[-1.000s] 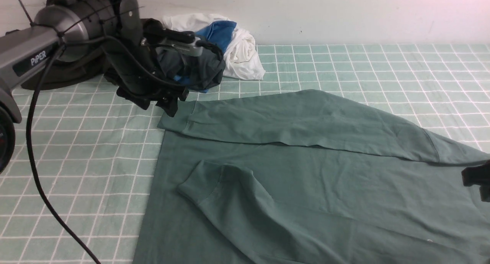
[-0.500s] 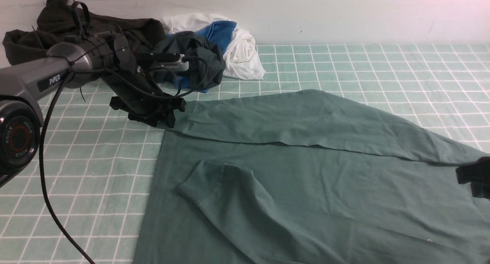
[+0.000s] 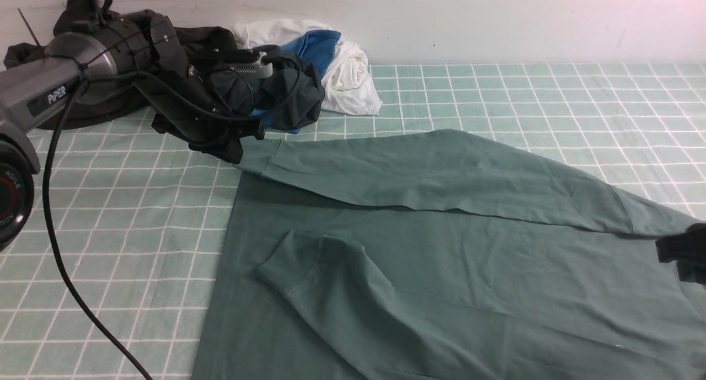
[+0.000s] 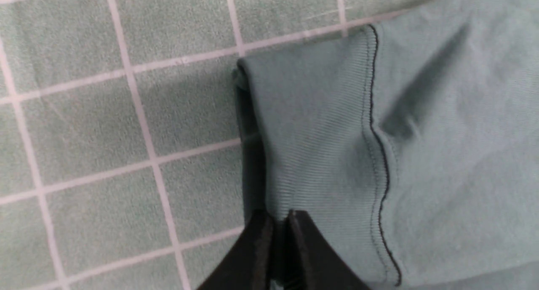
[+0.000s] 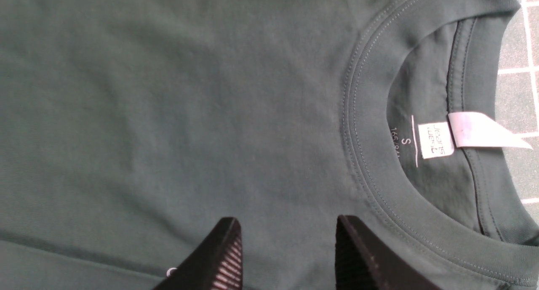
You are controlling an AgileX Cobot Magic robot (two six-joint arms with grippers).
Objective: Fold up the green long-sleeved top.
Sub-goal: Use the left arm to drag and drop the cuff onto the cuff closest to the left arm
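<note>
The green long-sleeved top lies spread flat on the checked cloth, with its near sleeve folded over the body. Its far sleeve stretches across to the left. My left gripper is shut on that sleeve's ribbed cuff and holds it slightly off the body; the closed gripper tips pinch the cuff's edge. At the right edge, my right gripper hovers open over the chest beside the collar and its white label. Nothing sits between the open right gripper jaws.
A heap of clothes lies at the back left against the wall: a black-olive garment, a dark teal one and a white and blue one. The left arm's black cable trails over the checked cloth.
My left gripper came down onto the far sleeve's cuff, shut on it and raised it a little, leaving a shadow beneath. The right gripper edged slightly left.
</note>
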